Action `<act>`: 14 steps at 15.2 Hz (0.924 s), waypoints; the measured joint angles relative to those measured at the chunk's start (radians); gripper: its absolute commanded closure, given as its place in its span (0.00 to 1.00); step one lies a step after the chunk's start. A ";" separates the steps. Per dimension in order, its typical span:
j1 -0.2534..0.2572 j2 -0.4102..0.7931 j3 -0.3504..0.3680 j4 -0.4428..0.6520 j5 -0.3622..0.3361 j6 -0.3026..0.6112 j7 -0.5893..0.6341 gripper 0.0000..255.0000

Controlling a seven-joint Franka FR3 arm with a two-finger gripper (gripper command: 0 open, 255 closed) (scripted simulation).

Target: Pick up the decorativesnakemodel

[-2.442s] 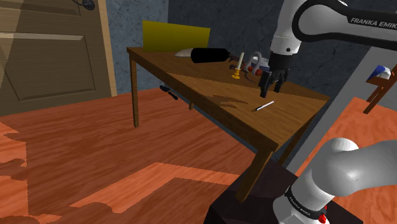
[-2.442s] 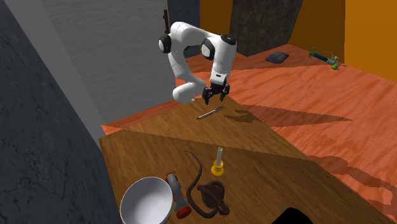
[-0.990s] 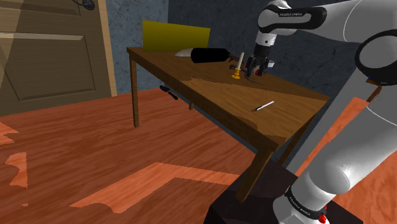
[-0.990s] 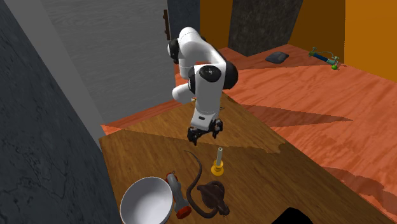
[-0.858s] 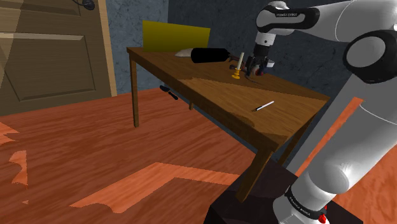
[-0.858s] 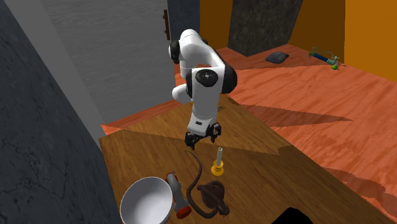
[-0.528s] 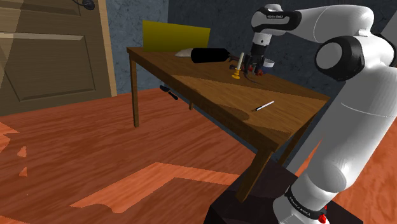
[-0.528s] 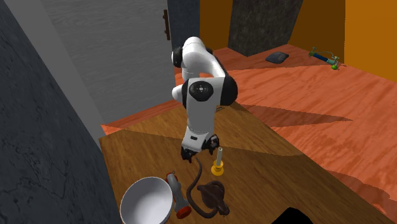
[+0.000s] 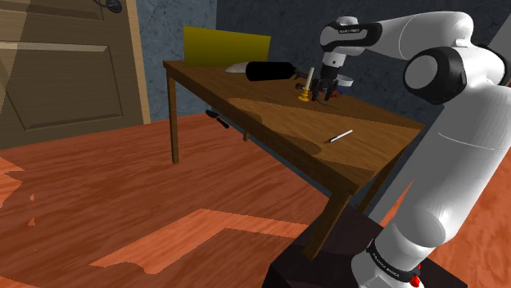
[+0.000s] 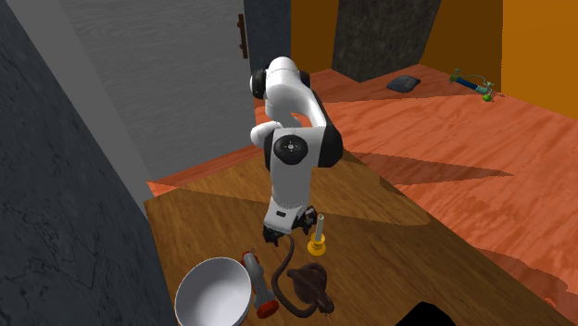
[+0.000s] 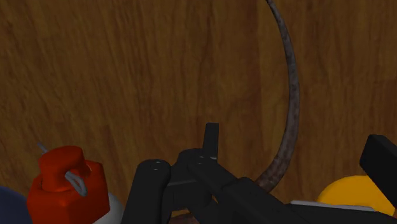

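The snake model (image 10: 302, 282) is dark brown, coiled on the wooden table (image 10: 398, 264), with a long thin tail (image 10: 289, 252) stretching toward my arm. My black gripper (image 10: 282, 235) hangs low over the tail's end, beside a yellow candle holder (image 10: 318, 243). In the wrist view the tail (image 11: 292, 95) curves down across the table top (image 11: 127, 76) and passes between my fingers. The gripper (image 11: 296, 149) is open, and neither finger touches the tail. In the shoulder view the gripper (image 9: 323, 92) sits at the table's far side, and the snake is partly visible beside it, behind the candle.
A white bowl (image 10: 215, 294) and a red-capped bottle (image 10: 260, 285) lie close to the snake's coil. The red cap (image 11: 67, 181) and the candle holder (image 11: 347, 191) flank my fingers. A black bottle (image 9: 272, 71) and a thin pen (image 9: 341, 136) also lie on the table (image 9: 270, 114).
My arm has swung from above the pen to the far end of the table. It has come down over the snake's tail next to the candle holder. The gripper stays open.
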 measured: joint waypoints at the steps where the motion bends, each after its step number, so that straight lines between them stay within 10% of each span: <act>1: 0.001 0.000 0.000 -0.004 0.000 0.004 0.001 1.00; 14: -0.001 0.002 -0.001 0.035 0.000 -0.033 0.000 1.00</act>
